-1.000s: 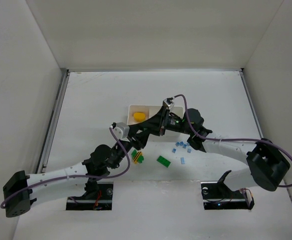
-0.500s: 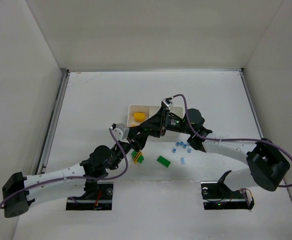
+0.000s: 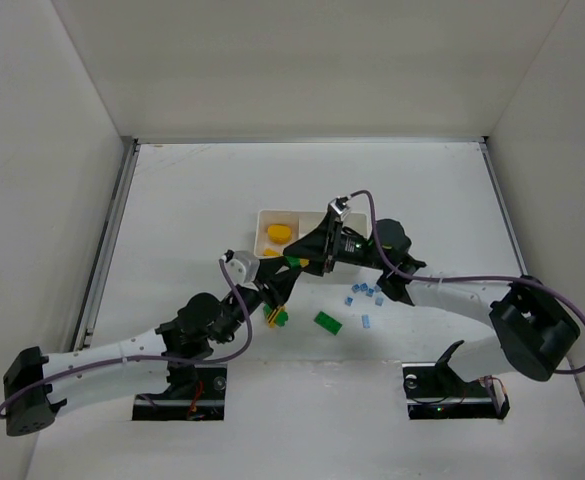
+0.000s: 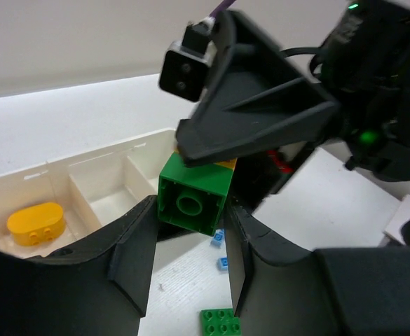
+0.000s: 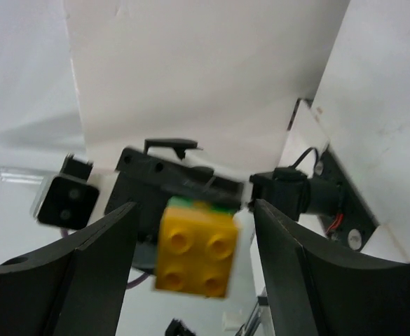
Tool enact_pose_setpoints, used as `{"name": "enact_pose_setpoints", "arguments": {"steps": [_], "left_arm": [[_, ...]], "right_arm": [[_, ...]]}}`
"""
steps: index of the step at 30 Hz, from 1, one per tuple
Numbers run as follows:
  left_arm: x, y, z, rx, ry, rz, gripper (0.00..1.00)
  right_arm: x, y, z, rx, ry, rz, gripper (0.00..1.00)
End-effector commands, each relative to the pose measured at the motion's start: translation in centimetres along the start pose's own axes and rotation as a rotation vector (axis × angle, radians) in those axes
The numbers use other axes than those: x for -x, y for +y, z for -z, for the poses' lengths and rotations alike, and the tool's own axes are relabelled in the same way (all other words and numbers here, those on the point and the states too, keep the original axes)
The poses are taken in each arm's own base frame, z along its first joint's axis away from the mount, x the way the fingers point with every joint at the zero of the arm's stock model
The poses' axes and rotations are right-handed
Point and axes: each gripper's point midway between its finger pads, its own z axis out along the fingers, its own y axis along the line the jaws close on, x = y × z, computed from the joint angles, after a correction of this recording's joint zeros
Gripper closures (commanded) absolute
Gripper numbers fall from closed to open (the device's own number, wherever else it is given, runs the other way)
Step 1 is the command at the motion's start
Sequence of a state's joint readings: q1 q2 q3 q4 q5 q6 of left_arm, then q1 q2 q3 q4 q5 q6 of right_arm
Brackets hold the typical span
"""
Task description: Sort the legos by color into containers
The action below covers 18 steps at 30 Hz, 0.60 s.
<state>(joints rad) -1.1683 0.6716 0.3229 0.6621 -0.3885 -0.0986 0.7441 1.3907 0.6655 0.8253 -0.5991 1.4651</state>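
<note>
My left gripper point(image 4: 190, 210) is shut on a green lego point(image 4: 194, 192), held in the air just in front of the white three-compartment tray point(image 4: 50, 168). A yellow lego point(image 5: 196, 248) is stuck onto the far side of the green one. My right gripper point(image 5: 194, 245) stands open around the yellow lego, with a gap on each side. In the top view the two grippers meet at the tray's near edge point(image 3: 294, 262). A yellow-orange rounded lego point(image 4: 35, 224) lies in the tray's left compartment.
A flat green lego point(image 3: 327, 321) and a green-and-yellow piece point(image 3: 276, 317) lie on the table in front of the tray point(image 3: 264, 215). Several light blue legos point(image 3: 364, 293) are scattered to the right. White walls enclose the table.
The left wrist has drifted slightly toward the near edge. Both grippers stay together at the stacked green and yellow legos.
</note>
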Motion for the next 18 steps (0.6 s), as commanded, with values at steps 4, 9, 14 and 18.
{"name": "enact_pose_setpoints", "arguments": {"steps": [4,9,14,18], "left_arm": [[5.1,-2.6,0.1,-0.098,-0.135,0.09,0.88],[5.2,-2.3,0.1,-0.089,-0.136,0.086,0.88],[4.4,-1.5,0.0,-0.057,-0.112,0.074,0.87],[4.0,-1.2,-0.2,-0.046,-0.105,0.071,0.87]], "right_arm": [[2.4,-2.0,-0.1,-0.051,-0.097,0.071,0.25],[3.0,-2.1,0.4,-0.066,-0.128,0.097,0.25],[3.5,-1.3,1.4,-0.055,-0.145,0.129,0.26],[3.9,-1.3,2.1,-0.056,-0.159,0.134,0.26]]}}
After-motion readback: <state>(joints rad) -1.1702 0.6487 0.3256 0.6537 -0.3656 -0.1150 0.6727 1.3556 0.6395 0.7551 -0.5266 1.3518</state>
